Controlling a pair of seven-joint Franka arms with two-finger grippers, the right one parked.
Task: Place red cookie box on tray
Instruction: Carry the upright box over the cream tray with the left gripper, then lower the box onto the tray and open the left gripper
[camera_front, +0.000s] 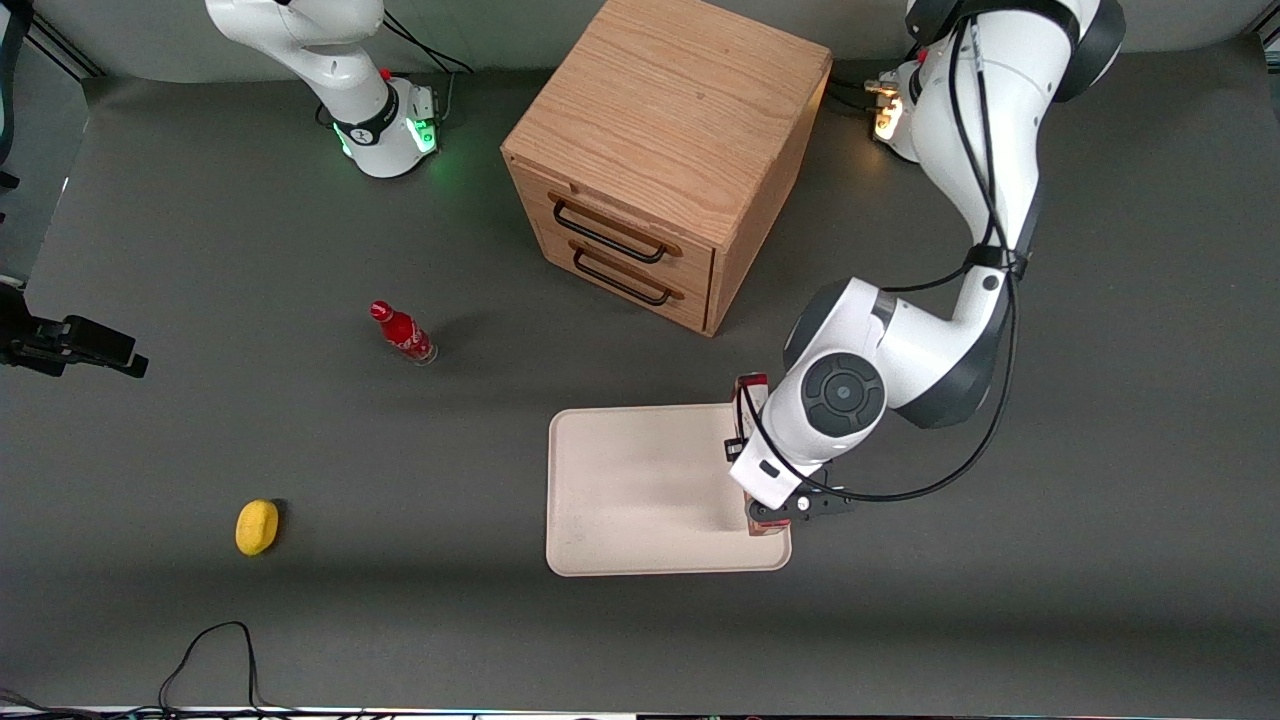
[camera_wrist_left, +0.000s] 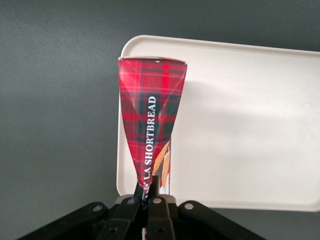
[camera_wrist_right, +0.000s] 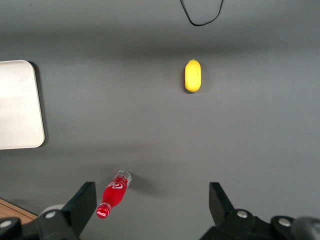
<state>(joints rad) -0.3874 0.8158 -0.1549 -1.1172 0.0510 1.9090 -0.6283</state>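
Even overhead light, soft shadows, pics sharp w/o glare

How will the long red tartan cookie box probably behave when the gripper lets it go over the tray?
The red tartan cookie box is a flat-sided carton, so it likely will not roll. Held by the gripper at the cream tray edge, it may settle partly on the rim. The carton probably dents if squeezed hard.

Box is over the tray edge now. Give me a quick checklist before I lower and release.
1. Gripper shut on the red cookie box: ok.
2. Box above the tray: ok, but along the edge at the working arm's end.
3. Box fully inside the rim: cannot tell, arm hides it.
4. Tray surface bare beneath: ok.
5. Box touching the tray: cannot tell.
6. Wooden cabinet apart from the arm: ok.
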